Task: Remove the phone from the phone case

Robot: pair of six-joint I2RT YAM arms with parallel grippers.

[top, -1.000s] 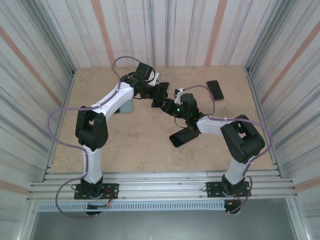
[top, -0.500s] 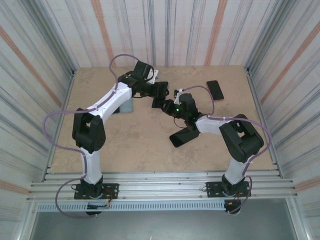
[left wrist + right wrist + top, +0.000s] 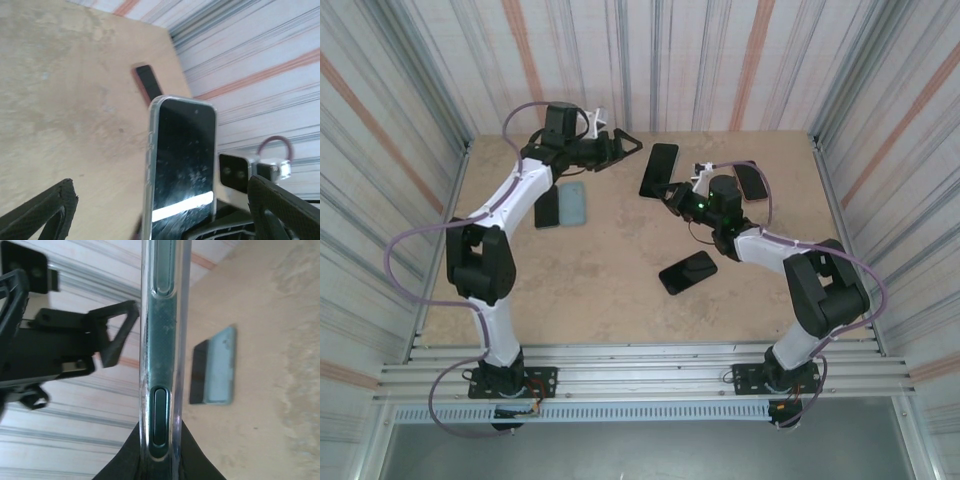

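On the surface point(image 3: 610, 255), a black handset point(image 3: 750, 180) lies just beyond the right gripper point(image 3: 676, 192). Another dark handset point(image 3: 687, 272) lies on the near side of it, well apart. A pale blue-grey slab point(image 3: 573, 202) and a dark slab point(image 3: 548, 207) lie touching side by side, on the near side of the left gripper point(image 3: 618, 150).

The right gripper is clenched on the lower end of the clear phone case point(image 3: 149, 165). The phone point(image 3: 658, 170) sits inside the case, raised off the surface and roughly flat, screen up. It is between the two grippers.

The left gripper is released, its fingers point(image 3: 47, 212) spread wide and touching nothing.

A second ago both grippers met at the cased phone. Since then the left has let go and lifted away.
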